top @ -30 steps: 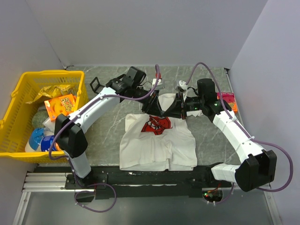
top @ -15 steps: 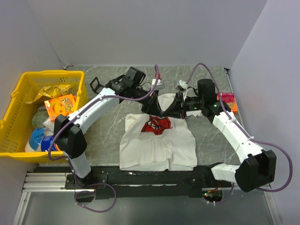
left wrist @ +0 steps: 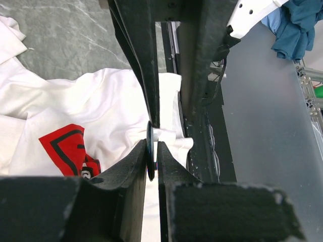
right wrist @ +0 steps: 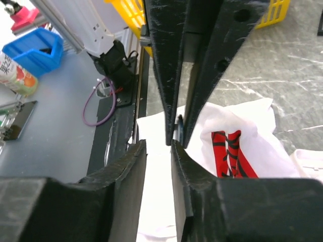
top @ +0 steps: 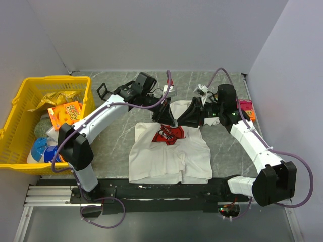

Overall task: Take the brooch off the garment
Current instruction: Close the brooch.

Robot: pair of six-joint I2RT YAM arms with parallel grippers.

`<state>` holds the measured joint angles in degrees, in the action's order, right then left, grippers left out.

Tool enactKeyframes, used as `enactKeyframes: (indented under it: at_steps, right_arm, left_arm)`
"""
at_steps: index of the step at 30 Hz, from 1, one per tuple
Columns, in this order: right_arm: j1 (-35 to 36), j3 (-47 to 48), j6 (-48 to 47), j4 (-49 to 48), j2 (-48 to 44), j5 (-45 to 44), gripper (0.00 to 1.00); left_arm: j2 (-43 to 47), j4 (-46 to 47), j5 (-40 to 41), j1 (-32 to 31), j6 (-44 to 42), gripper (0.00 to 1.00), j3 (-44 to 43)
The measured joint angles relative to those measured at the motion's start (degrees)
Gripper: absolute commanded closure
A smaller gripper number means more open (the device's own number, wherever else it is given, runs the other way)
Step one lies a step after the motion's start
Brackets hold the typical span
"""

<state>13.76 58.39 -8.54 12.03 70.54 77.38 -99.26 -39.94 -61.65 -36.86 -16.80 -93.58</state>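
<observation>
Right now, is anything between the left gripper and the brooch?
Nothing visible. The left gripper is shut on the thin dark brooch, held in the air above the white T-shirt. The open right gripper sits tip to tip opposite.

garment (top: 169, 151): on table (top: 116, 136), centre, near the arm bases
basket (top: 30, 83): left end of table, well apart from garment; snack packets (top: 63, 113) inside
left gripper (top: 164, 117): over garment's far end, reaching in from left
right gripper (top: 181, 120): just beside it, reaching in from right
brooch (left wrist: 150, 156): between left gripper's fingertips, in the air above garment
small packet (top: 246, 107): far right of table, behind right arm
</observation>
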Motion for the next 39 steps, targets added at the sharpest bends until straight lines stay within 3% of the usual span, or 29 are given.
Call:
enactKeyframes:
  at_steps: [12, 16, 39]
  right_arm:
    - [-0.7, -1.8, 3.7, -5.8, 0.0, -3.1, 0.66]
    - [-0.7, -1.8, 4.1, -6.3, 0.0, -3.8, 0.72]
    - [0.2, -1.7, -1.4, -0.8, 0.1, -3.5, 0.7]
  left_arm:
    - [0.1, -0.2, -0.8, -0.7, 0.0, 0.83, 0.4]
    - [0.1, -0.2, -1.0, -1.0, 0.0, 0.82, 0.4]
    - [0.2, 0.0, 0.2, -1.0, 1.3, 0.82, 0.4]
